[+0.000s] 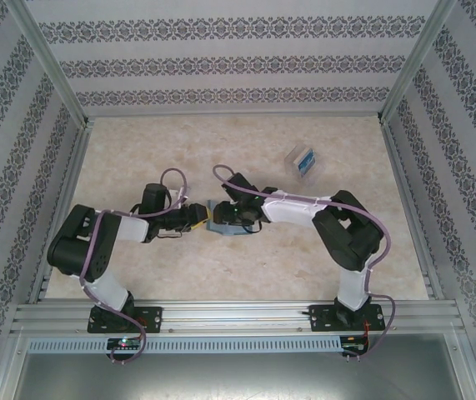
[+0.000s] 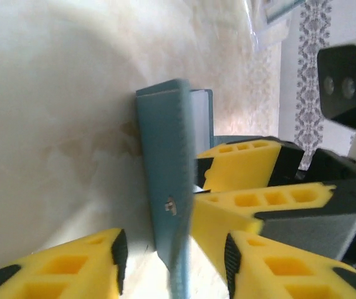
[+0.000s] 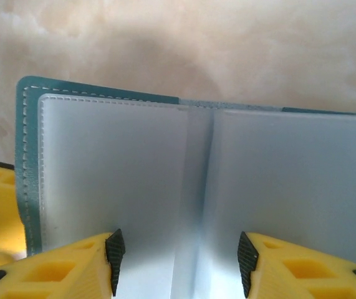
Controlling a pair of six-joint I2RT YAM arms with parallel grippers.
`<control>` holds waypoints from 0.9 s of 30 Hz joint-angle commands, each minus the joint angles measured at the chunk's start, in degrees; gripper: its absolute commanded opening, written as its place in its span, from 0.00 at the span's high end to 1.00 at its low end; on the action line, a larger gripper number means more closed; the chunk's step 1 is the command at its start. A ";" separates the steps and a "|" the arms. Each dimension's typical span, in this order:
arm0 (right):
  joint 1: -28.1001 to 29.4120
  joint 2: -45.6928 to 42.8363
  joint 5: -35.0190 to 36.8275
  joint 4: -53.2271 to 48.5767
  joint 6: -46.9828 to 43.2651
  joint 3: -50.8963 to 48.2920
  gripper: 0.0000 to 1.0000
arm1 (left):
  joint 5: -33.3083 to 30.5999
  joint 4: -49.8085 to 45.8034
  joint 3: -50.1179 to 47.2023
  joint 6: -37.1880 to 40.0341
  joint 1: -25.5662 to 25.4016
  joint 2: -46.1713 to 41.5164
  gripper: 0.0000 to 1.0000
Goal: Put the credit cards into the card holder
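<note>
At the middle of the tabletop (image 1: 137, 150), the teal card holder (image 3: 109, 162) sits opened, one flap upright between the spread jaws of the left tool (image 2: 174, 258), while the right tool (image 3: 179, 255), likewise spread, hovers over its clear pockets, apparently to hold it open for loading.

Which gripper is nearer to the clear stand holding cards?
Right. The right gripper is at the card holder, down-left of the clear stand; the left gripper is beside it, farther left.

card holder (image 1: 223, 229): largely covered from above
card holder, right wrist view: cut off at two edges
clear stand (image 1: 302, 161): contents too small to tell
</note>
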 commanded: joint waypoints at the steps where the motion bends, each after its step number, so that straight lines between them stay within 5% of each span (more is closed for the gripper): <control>1: 1.90 2.54 7.05 -8.06 -3.36 3.61 0.42 | -5.72 -3.04 -1.41 -0.46 2.45 -5.19 0.40; 8: 5.09 5.41 15.52 -15.01 -5.34 7.79 0.33 | -10.83 -17.18 0.50 3.95 5.53 -8.58 0.22; 27: 6.88 1.56 15.11 -14.68 -12.01 10.39 0.23 | -15.97 -26.81 4.59 10.67 4.41 -6.40 0.19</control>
